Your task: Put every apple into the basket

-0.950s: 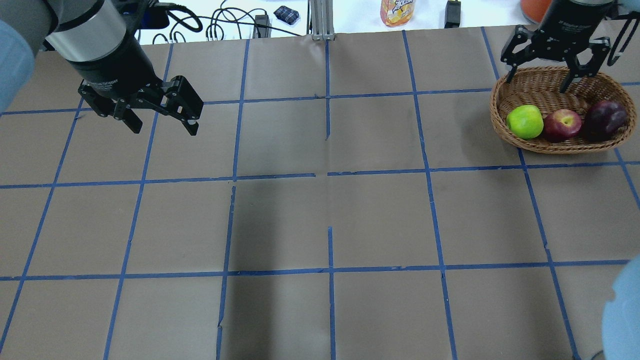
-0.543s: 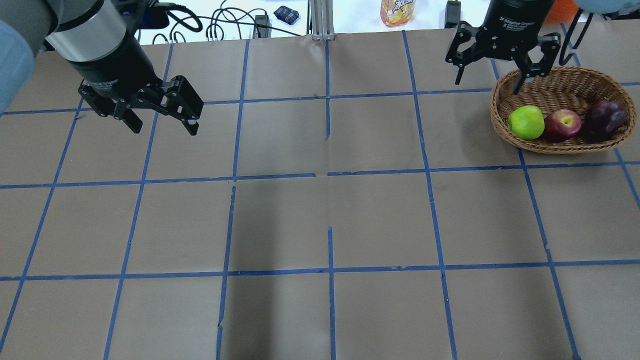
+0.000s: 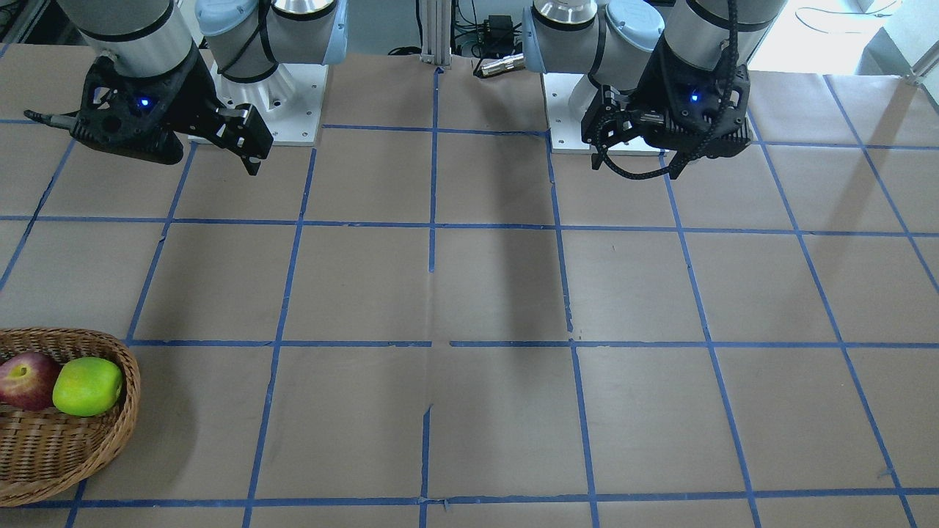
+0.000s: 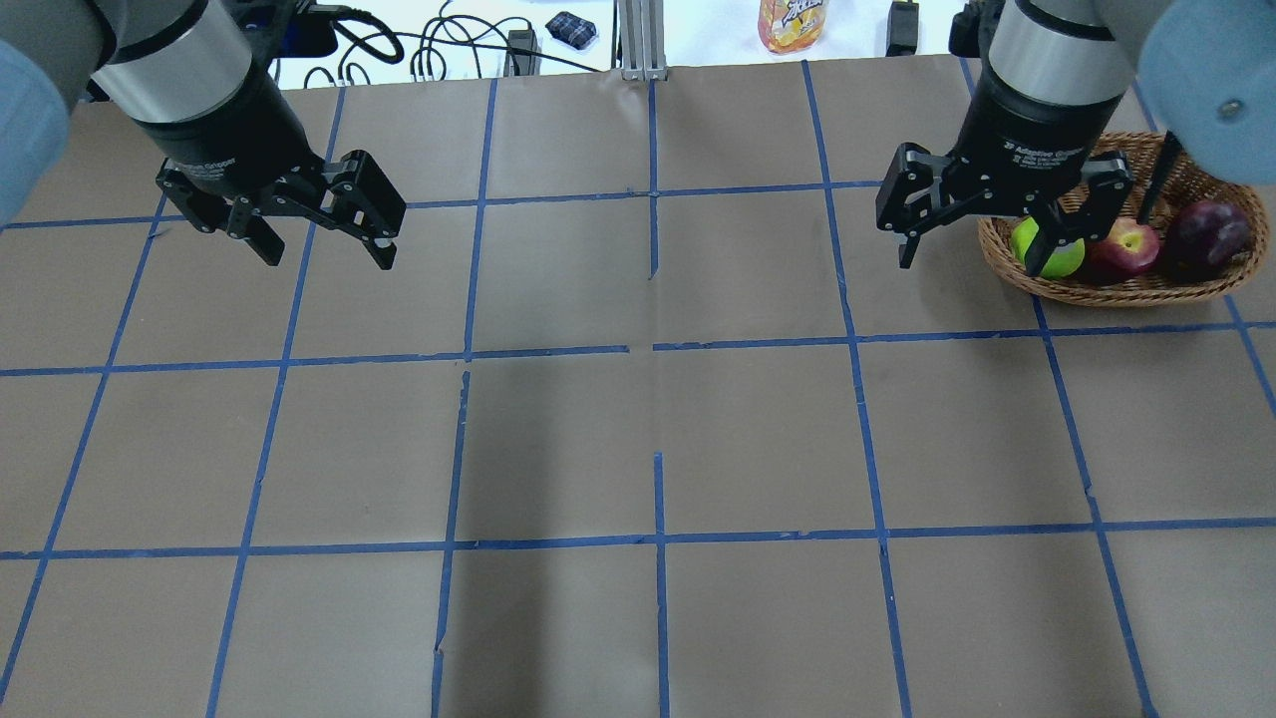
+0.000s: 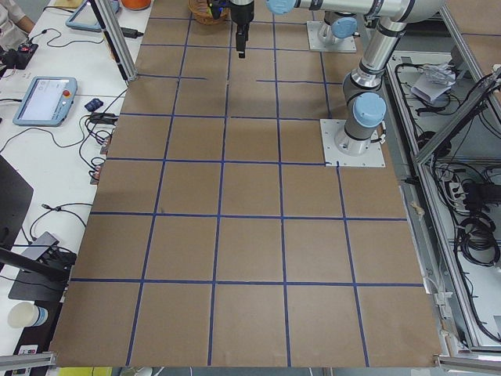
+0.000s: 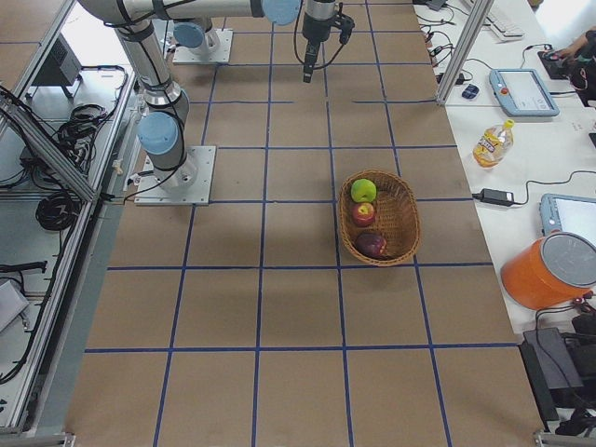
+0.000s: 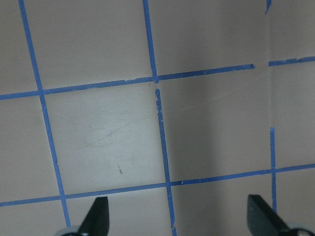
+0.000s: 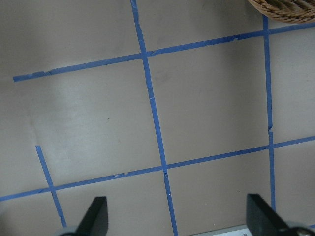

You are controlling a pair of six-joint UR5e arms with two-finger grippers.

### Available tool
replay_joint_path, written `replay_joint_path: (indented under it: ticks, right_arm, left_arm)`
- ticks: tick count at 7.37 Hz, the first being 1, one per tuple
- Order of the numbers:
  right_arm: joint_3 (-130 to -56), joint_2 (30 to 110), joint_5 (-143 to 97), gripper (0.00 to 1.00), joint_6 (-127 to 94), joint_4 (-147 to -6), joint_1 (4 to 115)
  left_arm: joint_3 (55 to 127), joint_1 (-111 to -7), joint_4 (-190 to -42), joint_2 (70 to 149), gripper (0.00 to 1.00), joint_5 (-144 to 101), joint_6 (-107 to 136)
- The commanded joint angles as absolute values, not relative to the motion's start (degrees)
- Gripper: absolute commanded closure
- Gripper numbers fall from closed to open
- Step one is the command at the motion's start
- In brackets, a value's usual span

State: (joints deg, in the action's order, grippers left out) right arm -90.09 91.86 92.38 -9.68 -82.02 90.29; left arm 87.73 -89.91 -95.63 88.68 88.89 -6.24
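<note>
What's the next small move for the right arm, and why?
Probably retract the right gripper to a parked pose and stop: the green apple, red apple and maroon apple all lie in the basket; it and the left gripper are open, empty.

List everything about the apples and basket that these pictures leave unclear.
Front-facing view: the left edge cuts the basket; the purple apple is out of frame there.
Overhead view: the right tool covers part of the green apple and the basket's left rim.
Left side view: the top edge cuts off most of the basket; apples unseen.
Right wrist view: only a sliver of basket rim shows.
</note>
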Motion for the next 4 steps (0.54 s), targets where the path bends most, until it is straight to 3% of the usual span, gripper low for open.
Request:
replay_joint_path:
  ticks: [1, 4]
  right_arm:
    - [-91.58, 93.43, 92.29, 0.00, -3.91, -81.48, 88.26]
    - [-90.97, 94.74, 88.60, 0.00, -3.96, -80.86, 86.66]
  left_arm:
    - [87.71, -89.91, -95.62, 88.68, 0.00, 88.86, -6.07]
    - [87.71, -89.91, -95.62, 88.77, 0.00, 88.95, -6.06]
